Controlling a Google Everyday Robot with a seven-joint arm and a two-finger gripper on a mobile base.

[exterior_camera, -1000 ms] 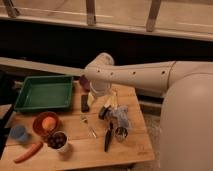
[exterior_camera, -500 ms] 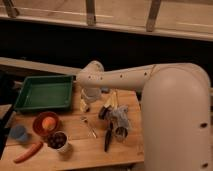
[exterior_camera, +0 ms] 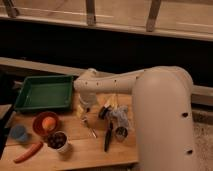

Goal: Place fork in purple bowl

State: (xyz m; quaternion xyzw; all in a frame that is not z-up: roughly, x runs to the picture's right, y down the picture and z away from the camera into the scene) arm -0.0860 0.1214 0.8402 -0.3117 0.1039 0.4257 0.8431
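Now — fingers low over table, nr fork.

One high camera, close behind the white robot arm, looks down over the pale wooden counter; the gripper hangs mid-frame.

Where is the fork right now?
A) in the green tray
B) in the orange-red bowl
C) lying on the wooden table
C: the fork lies flat on the wooden table, just left of the black-handled utensil. The hand hangs just behind the fork, by the right front corner of the green tray.
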